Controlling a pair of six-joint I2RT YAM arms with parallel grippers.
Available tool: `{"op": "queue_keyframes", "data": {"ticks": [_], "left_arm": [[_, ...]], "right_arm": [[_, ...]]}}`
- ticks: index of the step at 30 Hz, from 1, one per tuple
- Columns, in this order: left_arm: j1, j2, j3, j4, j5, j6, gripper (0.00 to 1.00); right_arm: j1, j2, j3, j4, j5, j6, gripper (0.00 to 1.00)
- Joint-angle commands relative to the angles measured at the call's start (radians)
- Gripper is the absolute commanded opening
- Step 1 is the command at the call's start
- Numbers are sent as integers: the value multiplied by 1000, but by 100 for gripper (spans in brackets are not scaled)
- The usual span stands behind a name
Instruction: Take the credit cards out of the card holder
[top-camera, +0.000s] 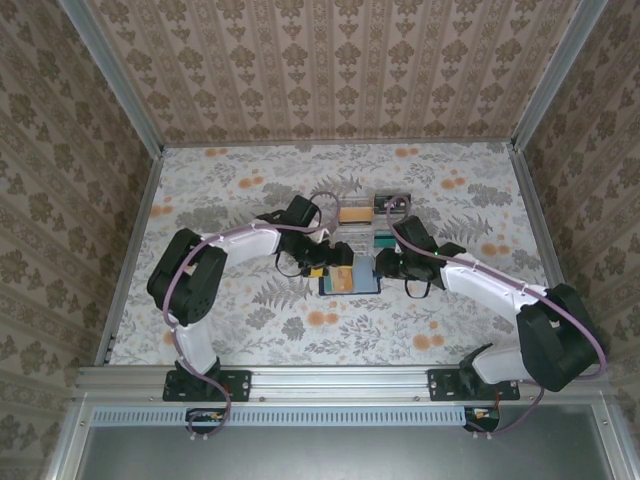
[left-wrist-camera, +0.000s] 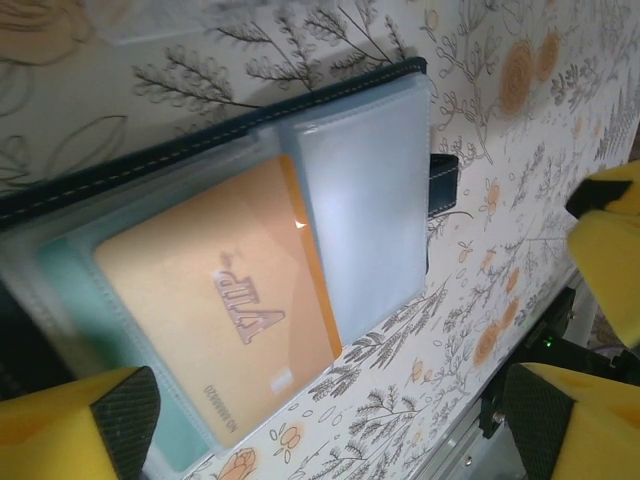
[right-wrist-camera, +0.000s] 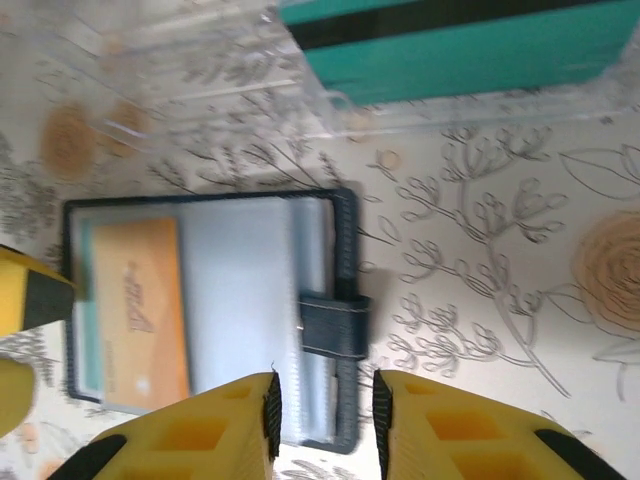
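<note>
Flowery worktop, papered walls; left end effector is wide open, right end effector barely open, maybe touching the card holder

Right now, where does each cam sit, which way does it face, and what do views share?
Top external: above and behind the bases, looking down on the table; both arms show, left gripper and right gripper at the holder.
Left wrist: on the left arm, looking down at the holder's orange card; its yellow fingers frame the bottom.
Right wrist: on the right arm, looking down at the holder's tab; its fingers at bottom.
Shared: all three see holder and orange card.
</note>
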Motion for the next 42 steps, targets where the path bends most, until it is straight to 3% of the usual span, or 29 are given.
{"op": "queue_keyframes", "data": {"ticks": [1,4,6,11,25,42], "left_arm": [[11,-40,-21,-45,-50,25,81],[14,-43,-42,-41,-61,22,62],[15,-34,-48,-38,-63,22,42],[14,-10,-59,-23,-64,19,14],[11,39,-79,-36,-83,33,7],[3,44,-82,-33,-85,31,5]], "right_arm": [[18,6,36,42,-74,27,33],[31,69,59,74,-125,42,28],[35,113,73,95,-166,63,25],[52,192,83,158,-234,106,23],[52,305,82,234,-313,159,19],[53,358,59,278,-352,182,19]]}}
